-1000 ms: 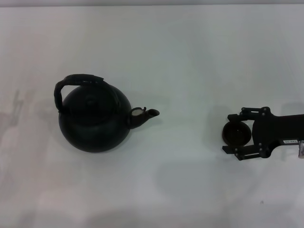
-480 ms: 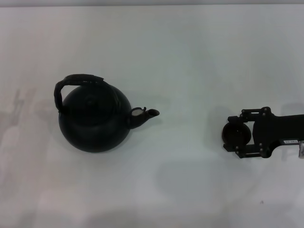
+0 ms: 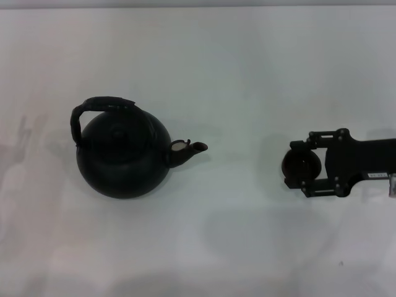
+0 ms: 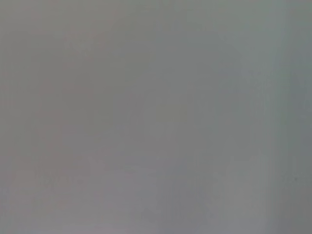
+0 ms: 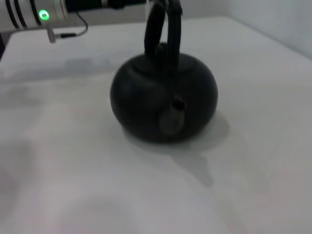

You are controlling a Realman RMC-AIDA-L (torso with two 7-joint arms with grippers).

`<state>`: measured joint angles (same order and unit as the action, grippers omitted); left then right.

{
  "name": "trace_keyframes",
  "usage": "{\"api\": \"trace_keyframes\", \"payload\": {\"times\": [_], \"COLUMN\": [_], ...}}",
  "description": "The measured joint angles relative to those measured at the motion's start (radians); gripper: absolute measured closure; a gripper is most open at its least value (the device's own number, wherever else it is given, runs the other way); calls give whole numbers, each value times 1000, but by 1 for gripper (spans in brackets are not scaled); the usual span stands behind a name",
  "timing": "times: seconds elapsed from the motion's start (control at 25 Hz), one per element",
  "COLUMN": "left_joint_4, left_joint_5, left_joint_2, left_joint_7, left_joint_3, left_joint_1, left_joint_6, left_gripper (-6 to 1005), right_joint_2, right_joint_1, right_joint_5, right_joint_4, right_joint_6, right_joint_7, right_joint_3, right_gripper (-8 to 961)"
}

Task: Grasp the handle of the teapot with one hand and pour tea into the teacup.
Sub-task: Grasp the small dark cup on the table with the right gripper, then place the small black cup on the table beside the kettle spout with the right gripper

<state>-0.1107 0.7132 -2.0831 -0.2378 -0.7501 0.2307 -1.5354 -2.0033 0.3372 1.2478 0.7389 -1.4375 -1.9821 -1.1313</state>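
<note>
The matte-black teapot stands upright on the left of the white table, its spout pointing right toward the cup. Its rough arched handle rises over the lid, leaning to the far left. The right wrist view shows the teapot spout-on, with the handle upright. On the right, my right gripper is shut on the small dark teacup, one finger on each side, well apart from the spout. Only the left arm shows, beyond the teapot in the right wrist view.
The white table is bare between the teapot and the cup. The left wrist view shows only a plain grey surface. The table's far edge runs along the top of the head view.
My right gripper has narrowed around the teacup and shifted left and slightly away from me, carrying the cup with it. The teapot has not moved.
</note>
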Motion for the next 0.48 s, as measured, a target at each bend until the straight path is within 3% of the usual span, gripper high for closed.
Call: {"api": "trace_keyframes", "payload": {"times": [0.48], "left_joint_4": [2], "left_joint_5": [0], "left_joint_2": [0], "left_joint_7": [0], "left_joint_3": [0], "left_joint_1": [1], "left_joint_6": [-10], "left_gripper": [276], "right_joint_2": [-7], "right_joint_1": [64], "right_joint_5": [112], "right_joint_4": [50], "right_joint_6": [88], "right_joint_7": [101], "right_joint_3": [-221], "right_gripper": [225]}}
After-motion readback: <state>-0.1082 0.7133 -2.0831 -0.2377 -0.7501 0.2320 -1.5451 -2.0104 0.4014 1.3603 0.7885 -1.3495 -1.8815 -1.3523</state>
